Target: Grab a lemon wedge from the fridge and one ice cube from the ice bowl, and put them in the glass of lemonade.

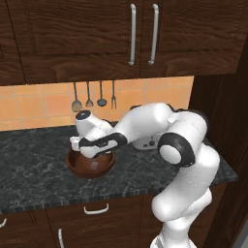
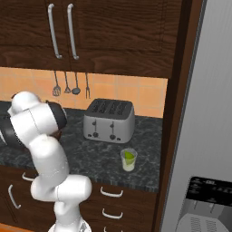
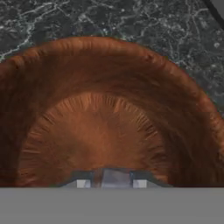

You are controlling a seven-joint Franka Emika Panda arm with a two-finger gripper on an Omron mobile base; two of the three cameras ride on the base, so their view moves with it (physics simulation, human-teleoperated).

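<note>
The claw (image 3: 109, 183) is down inside the ice bowl (image 1: 90, 164), its two small finger tips open around the ice cube (image 3: 116, 178), a pale grey translucent block between them right at the bowl's floor. In the hand view the bowl rises all round the claw as a smooth, round wooden dish, reddish-brown, with fine grain lines fanning out from the flat middle and a darker wall curving up to a rounded rim. Beyond that rim lies the bench (image 3: 131, 26), a dark stone slab flecked and veined with pale grey.

From the left base view the white arm bends low over the bowl, hiding most of its hollow. Beyond the claw, on the orange tiled wall (image 1: 38, 104), hang four slim metal utensils (image 1: 94, 97) under dark wood cupboards (image 1: 72, 38) with long curved steel handles.

Well off to the claw's right stands a boxy brushed-steel toaster (image 2: 109, 119) with slots on top, and nearer the bench edge past it the glass of lemonade (image 2: 128, 159), a small clear tumbler with the yellow-green lemon wedge (image 2: 129, 156) in it. Furthest right is the grey steel fridge (image 2: 204, 113), its black dispenser panel low in the door.
</note>
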